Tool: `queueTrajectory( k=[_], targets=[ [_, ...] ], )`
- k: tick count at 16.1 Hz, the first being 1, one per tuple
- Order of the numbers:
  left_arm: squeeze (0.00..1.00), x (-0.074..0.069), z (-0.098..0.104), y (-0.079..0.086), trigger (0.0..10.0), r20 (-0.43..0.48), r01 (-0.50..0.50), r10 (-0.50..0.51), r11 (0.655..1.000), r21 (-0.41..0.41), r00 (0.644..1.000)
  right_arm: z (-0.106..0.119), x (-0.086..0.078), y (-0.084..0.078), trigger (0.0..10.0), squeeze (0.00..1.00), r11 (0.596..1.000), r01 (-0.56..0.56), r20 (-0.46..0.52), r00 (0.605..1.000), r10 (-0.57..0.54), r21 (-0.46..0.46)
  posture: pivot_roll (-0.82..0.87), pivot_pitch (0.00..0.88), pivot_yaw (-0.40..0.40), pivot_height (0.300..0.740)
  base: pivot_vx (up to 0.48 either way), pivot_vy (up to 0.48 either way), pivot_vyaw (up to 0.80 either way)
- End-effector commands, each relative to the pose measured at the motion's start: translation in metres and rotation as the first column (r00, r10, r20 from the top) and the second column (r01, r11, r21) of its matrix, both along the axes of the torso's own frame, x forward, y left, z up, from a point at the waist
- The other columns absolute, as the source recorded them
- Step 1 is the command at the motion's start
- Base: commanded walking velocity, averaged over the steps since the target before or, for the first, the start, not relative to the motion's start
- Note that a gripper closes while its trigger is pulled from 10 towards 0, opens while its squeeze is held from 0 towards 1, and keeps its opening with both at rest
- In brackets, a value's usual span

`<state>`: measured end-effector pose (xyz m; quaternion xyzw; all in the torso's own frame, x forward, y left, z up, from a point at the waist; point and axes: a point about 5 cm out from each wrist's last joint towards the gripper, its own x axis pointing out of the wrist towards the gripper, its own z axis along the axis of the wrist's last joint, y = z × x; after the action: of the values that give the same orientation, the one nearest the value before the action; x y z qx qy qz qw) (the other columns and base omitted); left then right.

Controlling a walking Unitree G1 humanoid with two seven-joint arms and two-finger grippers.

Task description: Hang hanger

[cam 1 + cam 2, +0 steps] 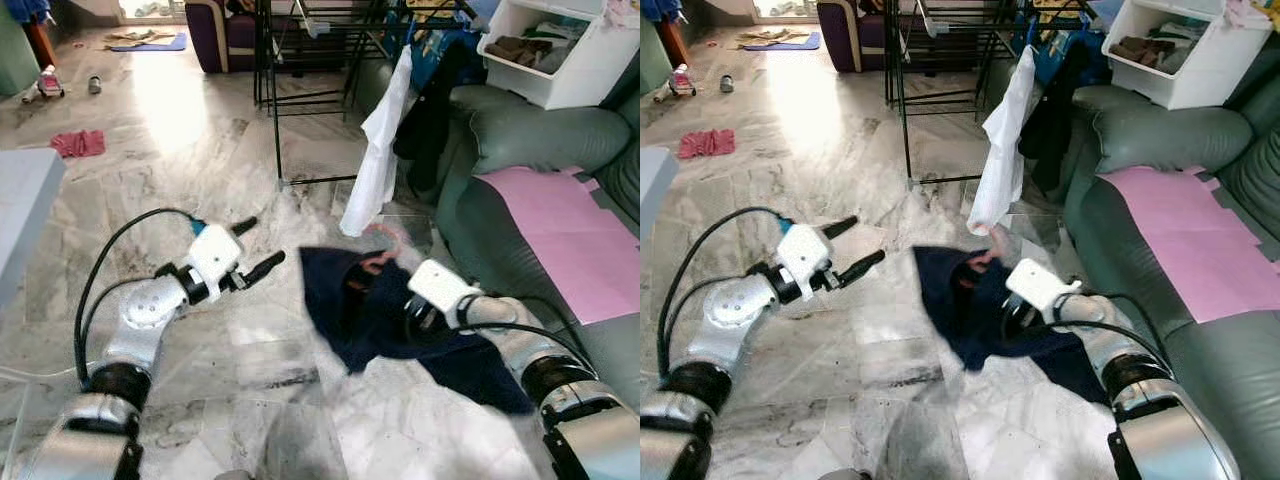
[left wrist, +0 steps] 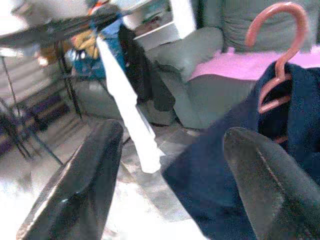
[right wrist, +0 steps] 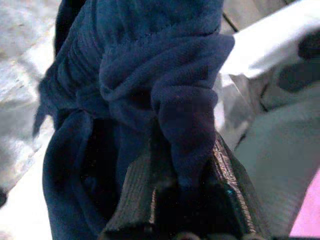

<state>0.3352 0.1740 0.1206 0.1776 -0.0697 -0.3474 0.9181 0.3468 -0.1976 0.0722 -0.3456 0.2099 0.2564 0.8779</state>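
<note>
A dark blue garment (image 1: 375, 315) hangs on a pink hanger (image 2: 276, 60) whose hook (image 1: 385, 238) pokes out above the cloth. My right gripper (image 3: 180, 165) is shut on a fold of the blue garment and holds it up over the floor, beside the sofa. My left gripper (image 1: 255, 250) stands open to the left of the garment, apart from it, its two black fingers (image 2: 90, 175) spread wide. A black drying rack (image 1: 300, 60) stands beyond, with a white cloth (image 1: 378, 150) and dark clothes hanging from it.
A green sofa (image 1: 530, 150) with a pink sheet (image 1: 575, 235) runs along the right. A white storage bin (image 1: 560, 50) sits at the sofa's far armrest. A red cloth (image 1: 78, 142) and small items lie on the marble floor far left.
</note>
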Motion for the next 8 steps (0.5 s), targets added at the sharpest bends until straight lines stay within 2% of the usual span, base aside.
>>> queueTrajectory(
  k=[1, 2, 4, 6, 7, 8],
  targets=[
    [1.00, -0.001, -0.004, 0.002, 10.0, -0.036, -0.032, 0.031, 0.999, -0.031, 0.999, 0.010, 0.006, 0.000, 0.0, 0.00, 0.998, 0.038, 0.046, 0.998, -0.040, 0.044, 0.05, 0.057, -0.076, 0.740, 0.000, 0.000, 0.00],
    [1.00, -0.007, -0.021, 0.009, 10.0, -0.078, -0.237, 0.231, 0.968, -0.081, 0.970, 0.013, 0.007, -0.006, 0.0, 0.00, 0.976, 0.159, 0.099, 0.980, -0.175, 0.152, 0.05, 0.058, -0.072, 0.740, 0.000, 0.000, 0.00],
    [1.00, -0.021, -0.036, 0.010, 10.0, -0.103, -0.372, 0.361, 0.919, -0.128, 0.927, 0.012, 0.004, -0.010, 0.0, 0.00, 0.936, 0.254, 0.128, 0.948, -0.290, 0.243, 0.04, 0.056, -0.066, 0.740, 0.000, 0.000, 0.00],
    [1.00, -0.036, -0.045, 0.012, 10.0, -0.140, -0.513, 0.494, 0.839, -0.184, 0.858, 0.010, -0.002, -0.011, 0.0, 0.00, 0.900, 0.313, 0.163, 0.914, -0.372, 0.303, 0.04, 0.052, -0.060, 0.740, 0.000, 0.000, 0.00],
    [1.00, -0.046, -0.054, 0.020, 10.0, -0.200, -0.639, 0.607, 0.739, -0.214, 0.769, 0.007, -0.010, -0.009, 0.0, 0.00, 0.874, 0.346, 0.180, 0.889, -0.422, 0.341, 0.04, 0.038, -0.053, 0.740, 0.000, 0.000, 0.00],
    [1.00, -0.048, -0.057, 0.022, 10.0, -0.236, -0.663, 0.621, 0.714, -0.222, 0.748, 0.007, -0.013, -0.008, 0.0, 0.00, 0.860, 0.356, 0.184, 0.878, -0.441, 0.365, 0.04, 0.030, -0.050, 0.740, 0.000, 0.000, 0.00]
  ],
)
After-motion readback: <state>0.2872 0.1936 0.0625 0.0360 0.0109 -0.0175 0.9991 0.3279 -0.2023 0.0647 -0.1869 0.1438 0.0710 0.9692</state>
